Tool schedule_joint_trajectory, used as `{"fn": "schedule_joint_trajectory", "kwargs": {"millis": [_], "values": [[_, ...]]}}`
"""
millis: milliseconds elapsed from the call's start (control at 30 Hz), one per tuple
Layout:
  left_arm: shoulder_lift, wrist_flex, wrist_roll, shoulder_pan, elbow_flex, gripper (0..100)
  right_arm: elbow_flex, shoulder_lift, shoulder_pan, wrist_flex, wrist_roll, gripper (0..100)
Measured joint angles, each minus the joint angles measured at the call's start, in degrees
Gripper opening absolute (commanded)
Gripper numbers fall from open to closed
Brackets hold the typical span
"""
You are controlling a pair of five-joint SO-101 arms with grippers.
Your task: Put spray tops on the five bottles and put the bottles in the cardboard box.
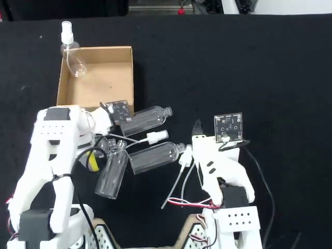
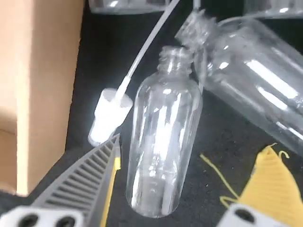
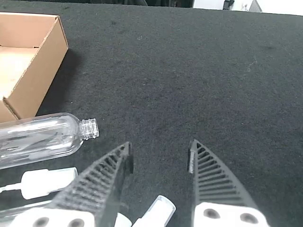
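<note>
Left jaws open w/ capless bottle (image 2: 163, 142) btwn them, right jaws open above black cloth (image 3: 189, 71)

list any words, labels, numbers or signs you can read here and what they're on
None can be read.
clear bottles: no labels on any of them.
spray tops: plain white, no marks.
cardboard box: plain walls, no print showing.
circuit board on an arm's wrist: tiny marks, too small to read.
</note>
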Motion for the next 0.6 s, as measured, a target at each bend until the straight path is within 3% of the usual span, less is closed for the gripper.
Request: {"fn": "schedule_joint_trajectory", "kwargs": {"millis": [600], "values": [[0.0,-12.1,0.9,2.5,6.4,41,0.0,0.0,0.0,0.0,0.0,19.1]]}}
